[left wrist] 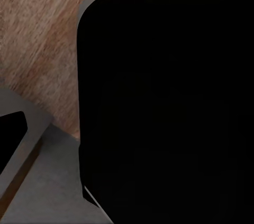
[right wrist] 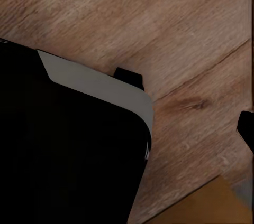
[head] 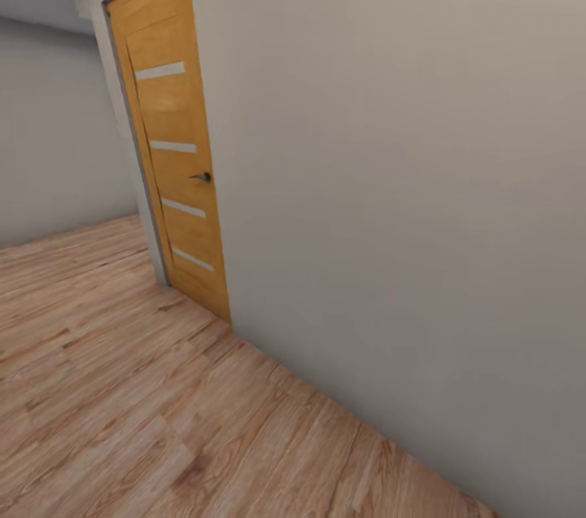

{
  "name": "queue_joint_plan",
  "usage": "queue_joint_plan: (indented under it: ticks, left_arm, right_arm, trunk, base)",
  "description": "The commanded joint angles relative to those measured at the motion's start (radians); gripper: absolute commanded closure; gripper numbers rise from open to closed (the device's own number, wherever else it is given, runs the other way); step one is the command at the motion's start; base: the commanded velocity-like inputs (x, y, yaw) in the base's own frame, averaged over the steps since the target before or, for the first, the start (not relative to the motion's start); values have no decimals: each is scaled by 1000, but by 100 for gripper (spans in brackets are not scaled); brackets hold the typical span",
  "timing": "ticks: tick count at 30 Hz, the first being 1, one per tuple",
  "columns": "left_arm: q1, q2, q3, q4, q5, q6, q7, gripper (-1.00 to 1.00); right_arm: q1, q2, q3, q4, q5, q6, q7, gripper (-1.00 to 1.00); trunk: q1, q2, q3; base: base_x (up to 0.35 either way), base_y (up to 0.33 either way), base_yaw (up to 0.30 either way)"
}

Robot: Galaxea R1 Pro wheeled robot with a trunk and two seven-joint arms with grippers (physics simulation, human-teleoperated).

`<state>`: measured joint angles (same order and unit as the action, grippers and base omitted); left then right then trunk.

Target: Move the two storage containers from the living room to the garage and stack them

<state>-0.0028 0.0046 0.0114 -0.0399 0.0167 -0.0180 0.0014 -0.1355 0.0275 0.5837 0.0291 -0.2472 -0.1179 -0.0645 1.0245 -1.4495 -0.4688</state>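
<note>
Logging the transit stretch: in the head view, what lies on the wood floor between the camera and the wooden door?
Nothing: in the head view, bare wood-plank floor runs up to the closed wooden door, set in the grey wall.

Light wood-plank floor [head: 122,388], boards reddish-tan with darker grain streaks, running up to a plain beige wall [head: 391,200]. A closed orange-brown wooden door [head: 175,151] meets the floor at the wall's base. Both wrist views show the same planks under a black robot body [left wrist: 169,108].
</note>
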Motion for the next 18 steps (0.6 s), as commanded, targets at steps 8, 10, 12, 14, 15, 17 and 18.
queue_joint_plan:
  ticks: [8,10,12,14,15,17,18]
  left_arm:
    - [0,0,1,0,2,-2,0,-100]
    - [0,0,1,0,2,-2,0,-100]
    - [0,0,1,0,2,-2,0,-100]
    - [0,0,1,0,2,-2,0,-100]
    - [0,0,1,0,2,-2,0,-100]
    - [0,0,1,0,2,-2,0,-100]
    - [0,0,1,0,2,-2,0,-100]
  right_arm:
    - [-1,1,8,3,-9,-6,-1,-100]
    - [-1,1,8,3,-9,-6,-1,-100]
    - [-1,2,8,3,-9,-5,-1,-100]
    - [-1,2,8,3,-9,-5,-1,-100]
    - [-1,2,8,3,-9,-4,-1,-100]
    - [-1,2,8,3,-9,-4,-1,-100]
    - [-1,2,8,3,-9,-4,-1,-100]
  trunk:
    - [1,0,-1]
    - [1,0,-1]
    - [1,0,-1]
    - [1,0,-1]
    - [1,0,-1]
    - [1,0,-1]
    - [1,0,-1]
  base:
    - [302,0,5]
    - [286,0,134]
    - [271,0,219]
    - [174,0,248]
    - [46,0,264]
    - [24,0,266]
    - [15,0,267]
